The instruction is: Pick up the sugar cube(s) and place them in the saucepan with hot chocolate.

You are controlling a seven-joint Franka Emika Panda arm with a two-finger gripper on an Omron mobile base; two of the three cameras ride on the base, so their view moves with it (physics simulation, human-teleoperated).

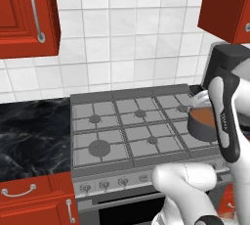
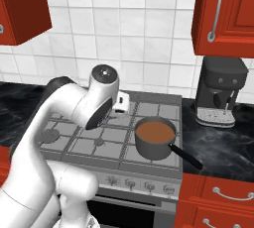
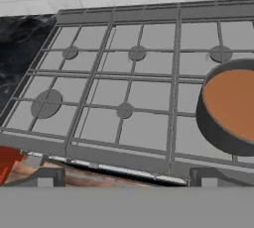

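Observation:
The saucepan with hot chocolate [image 2: 155, 138] is a dark grey pot full of brown liquid. It stands on the front right burner of the stove [image 2: 99, 138], and its dark handle [image 2: 186, 156] points to the front right. The arm partly covers the saucepan [image 1: 201, 121] in the left base view. My gripper [image 3: 126, 178] hovers over the stove's front edge, left of the saucepan [image 3: 230, 108]. It is open, fingertips [image 3: 47, 177] wide apart and nothing between them. The sugar cubes are out of view.
A black coffee machine [image 2: 218, 93] stands on the dark marble counter [image 2: 223, 142] right of the stove. More counter [image 1: 29, 131] lies to the left. Red cabinets [image 1: 24, 13] hang above both sides. Knobs [image 2: 131, 182] line the stove front.

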